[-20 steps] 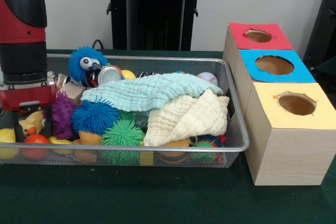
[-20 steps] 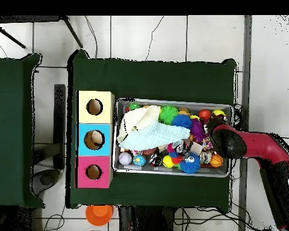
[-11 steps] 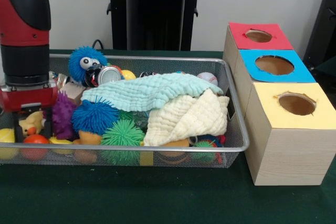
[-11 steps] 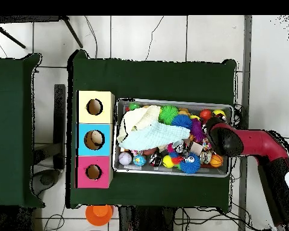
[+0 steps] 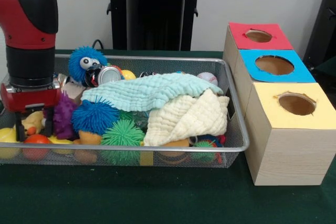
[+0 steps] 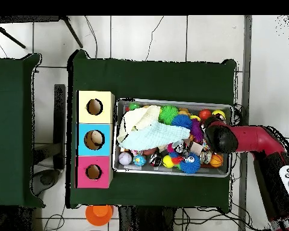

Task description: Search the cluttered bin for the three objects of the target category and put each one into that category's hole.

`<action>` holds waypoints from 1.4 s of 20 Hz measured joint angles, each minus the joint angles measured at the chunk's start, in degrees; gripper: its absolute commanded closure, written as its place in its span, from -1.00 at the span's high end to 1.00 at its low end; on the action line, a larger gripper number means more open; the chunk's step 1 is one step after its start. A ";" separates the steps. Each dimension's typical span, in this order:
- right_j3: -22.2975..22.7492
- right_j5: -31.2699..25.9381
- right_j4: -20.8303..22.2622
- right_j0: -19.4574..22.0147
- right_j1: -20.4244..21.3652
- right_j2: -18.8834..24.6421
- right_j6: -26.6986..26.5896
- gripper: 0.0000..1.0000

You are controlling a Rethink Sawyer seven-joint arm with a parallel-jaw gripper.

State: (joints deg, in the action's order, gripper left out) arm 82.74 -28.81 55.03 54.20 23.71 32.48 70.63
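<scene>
Front view: fingers point(image 5: 34, 128), spread, straddle the yellow duck point(image 5: 32, 121) by the bin point(image 5: 231, 103) end wall

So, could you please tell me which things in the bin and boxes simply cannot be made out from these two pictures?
- Whatever lies under the mint cloth and cream cloth: both views, covered.
- Gripper state: front view, fingertips sunk among the toys; overhead, the arm covers it.
- Insides of the red, blue and yellow holes: too dark or shallow to see.
- Small toys by the bin's edge: overhead, too small to identify.
</scene>
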 measured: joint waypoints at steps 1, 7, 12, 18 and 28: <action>-0.21 -0.45 0.00 -0.34 0.01 -0.25 0.00 1.00; -2.03 -4.60 -0.21 -3.17 0.25 -2.14 -0.01 1.00; -3.51 -6.96 -0.38 -4.34 -0.06 -2.71 -0.01 1.00; -6.00 -7.36 -0.38 -7.14 -0.75 -4.95 -0.01 1.00; -9.53 -10.16 -0.40 -13.45 -1.26 -10.72 -0.01 1.00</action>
State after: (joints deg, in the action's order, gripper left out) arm 73.21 -38.97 54.63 40.75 22.45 21.76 70.61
